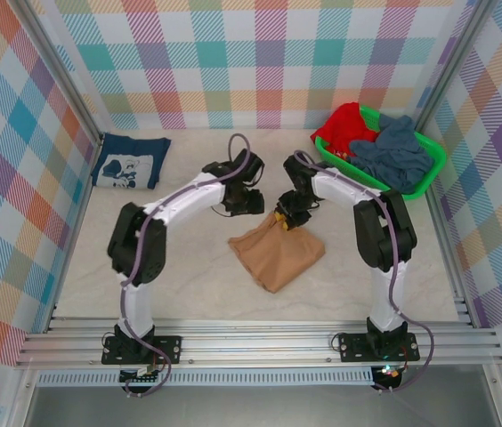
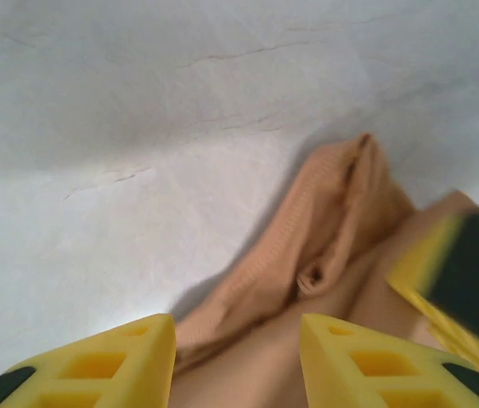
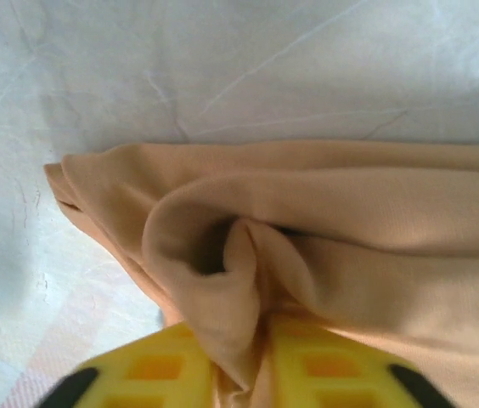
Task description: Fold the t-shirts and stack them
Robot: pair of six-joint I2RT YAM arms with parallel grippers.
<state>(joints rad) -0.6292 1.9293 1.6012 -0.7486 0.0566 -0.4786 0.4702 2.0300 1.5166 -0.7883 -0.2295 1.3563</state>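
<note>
Two t-shirts lay on the table: one tan shirt [image 1: 278, 253], crumpled at centre frame, and one folded navy shirt [image 1: 128, 162], upper left. Right gripper [image 3: 239, 361] pinched the tan cloth; left gripper [image 2: 238, 344] was spread over its edge. One green basket [image 1: 432, 169] sat upper right.

No text, number or brand can be read in any view. The navy tee [image 1: 129, 162], at the upper left of the top view, bears a white graphic. It is too small to tell whether it holds any letters. The tan tee [image 1: 276, 253], in the middle of the frame, shows plain cloth in the top and wrist views.
</note>
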